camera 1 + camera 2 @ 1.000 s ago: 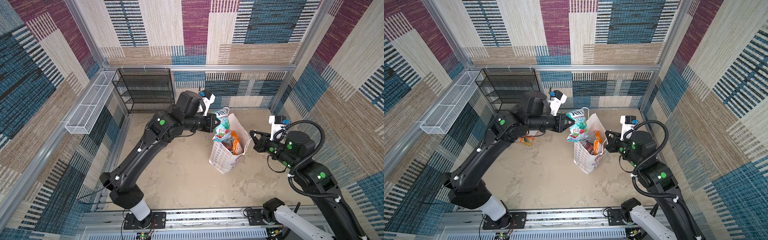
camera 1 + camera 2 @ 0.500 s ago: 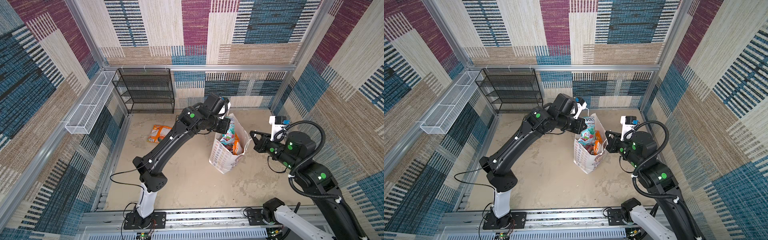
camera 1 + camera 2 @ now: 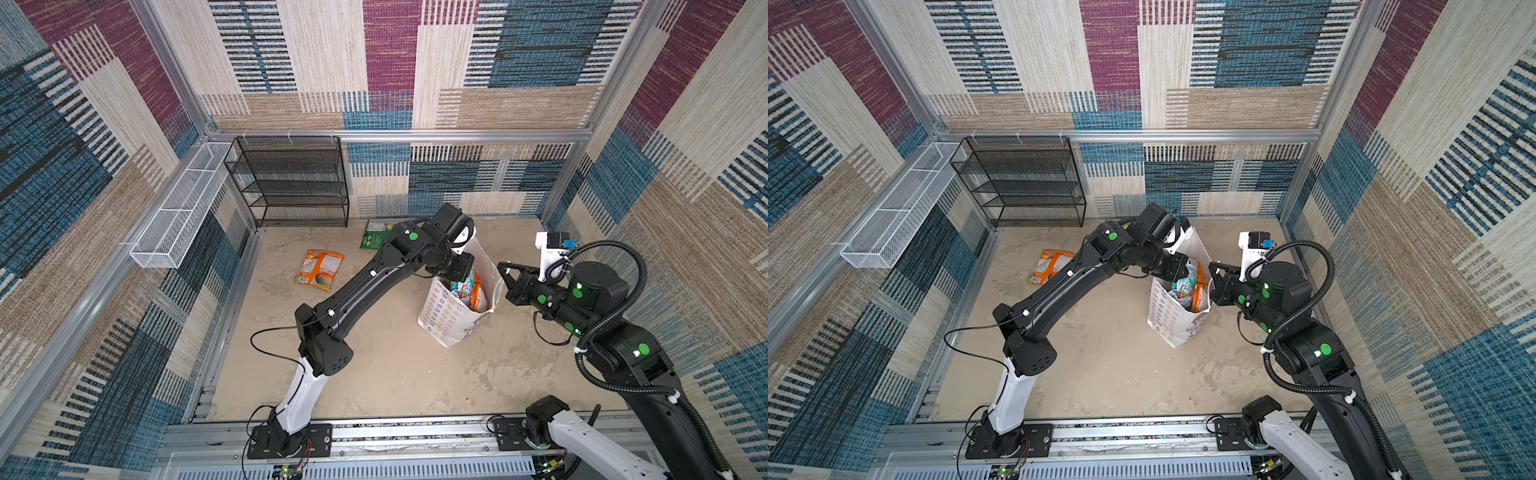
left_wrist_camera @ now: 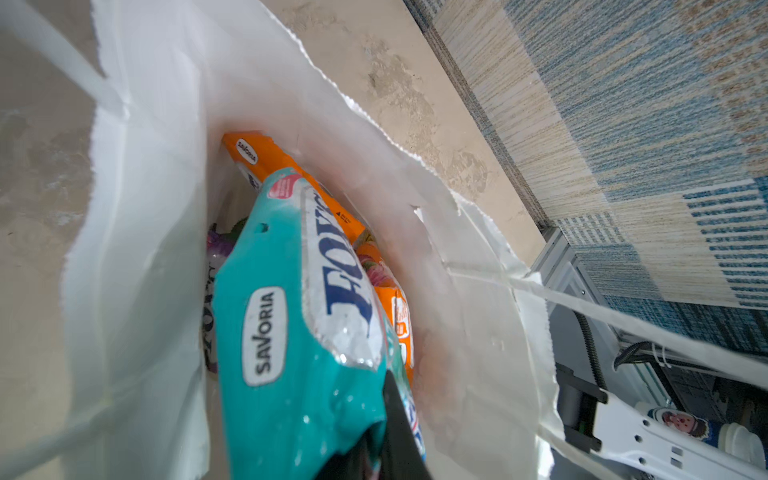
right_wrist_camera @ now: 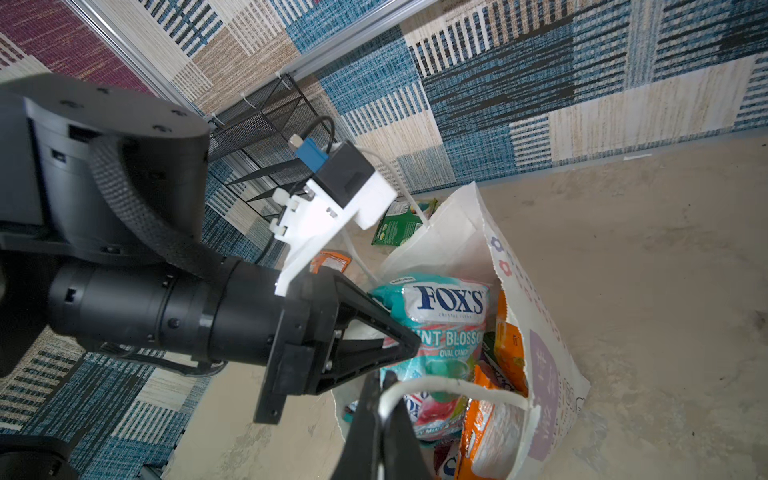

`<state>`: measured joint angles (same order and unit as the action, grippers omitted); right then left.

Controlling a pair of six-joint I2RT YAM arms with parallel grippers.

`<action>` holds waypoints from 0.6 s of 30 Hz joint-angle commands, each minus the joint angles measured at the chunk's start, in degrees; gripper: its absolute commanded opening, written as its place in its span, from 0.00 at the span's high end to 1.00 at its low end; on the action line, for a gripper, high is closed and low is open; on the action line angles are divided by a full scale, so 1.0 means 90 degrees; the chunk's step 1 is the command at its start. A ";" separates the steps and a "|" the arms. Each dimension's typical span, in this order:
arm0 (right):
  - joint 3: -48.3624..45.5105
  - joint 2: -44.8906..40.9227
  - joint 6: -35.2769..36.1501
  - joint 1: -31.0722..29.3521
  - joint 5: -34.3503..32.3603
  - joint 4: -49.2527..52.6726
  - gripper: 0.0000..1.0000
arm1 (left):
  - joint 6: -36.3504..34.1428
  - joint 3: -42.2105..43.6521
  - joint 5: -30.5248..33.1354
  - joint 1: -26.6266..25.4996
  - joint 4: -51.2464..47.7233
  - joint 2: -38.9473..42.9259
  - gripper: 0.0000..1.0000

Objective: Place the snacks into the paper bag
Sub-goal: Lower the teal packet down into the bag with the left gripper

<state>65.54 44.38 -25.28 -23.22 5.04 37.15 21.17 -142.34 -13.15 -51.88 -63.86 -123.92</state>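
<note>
Snacks are going into a tall white paper carrier bag (image 3: 446, 320) printed with small coloured flowers, which stands just right of centre in both top views. The left gripper (image 5: 413, 347) is clamped on one edge of a glossy teal FOX'S candy packet (image 5: 444, 320). The packet is partway through the bag's mouth, above orange packets (image 4: 286, 166) already inside. The right gripper (image 5: 382, 395), at the bag's right rim, is pinched together on a white loop handle (image 5: 457, 390) and appears to pull that side open.

A clean release would mean lowering the teal packet until most of it sits below the rim. The jaws would then part and lift straight up, so the fingers neither snag the thin paper nor drag the packet out. The hold on the handle should be steady, since slack could let the leaning bag tip.

Two packets lie on the sandy floor, well apart from the bag. An orange one (image 3: 319, 269) is left of centre and a green one (image 3: 376, 235) is near the black wire shelf (image 3: 291, 183) at upper centre.
</note>
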 commanded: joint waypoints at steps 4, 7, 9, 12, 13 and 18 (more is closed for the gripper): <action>-0.0045 -0.0045 -0.0125 -0.0004 0.0181 -0.0407 1.00 | 0.0150 -0.0288 -0.0266 -0.0022 0.0097 -0.0394 1.00; -0.0084 -0.0086 -0.0155 -0.0005 0.0207 -0.0411 1.00 | 0.0196 -0.0464 -0.0328 -0.0021 0.0091 -0.0626 1.00; -0.0104 -0.0073 -0.0179 0.0002 0.0283 -0.0426 1.00 | 0.0205 -0.0557 -0.0248 -0.0019 0.0087 -0.0762 1.00; -0.0080 -0.0040 -0.0213 0.0000 0.0325 -0.0436 1.00 | 0.0236 -0.0668 -0.0107 -0.0006 0.0083 -0.0952 1.00; -0.0070 -0.0033 -0.0213 -0.0006 0.0321 -0.0444 1.00 | 0.0233 -0.0688 -0.0057 0.0001 0.0085 -0.1005 1.00; 0.0039 -0.0005 -0.0221 -0.0007 0.0310 -0.0417 1.00 | 0.0284 -0.0716 0.0028 0.0106 0.0075 -0.1248 0.94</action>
<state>65.04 44.23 -26.85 -23.18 7.07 36.77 22.59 -148.33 -13.37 -51.40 -63.66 -134.10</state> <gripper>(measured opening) 0.053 0.093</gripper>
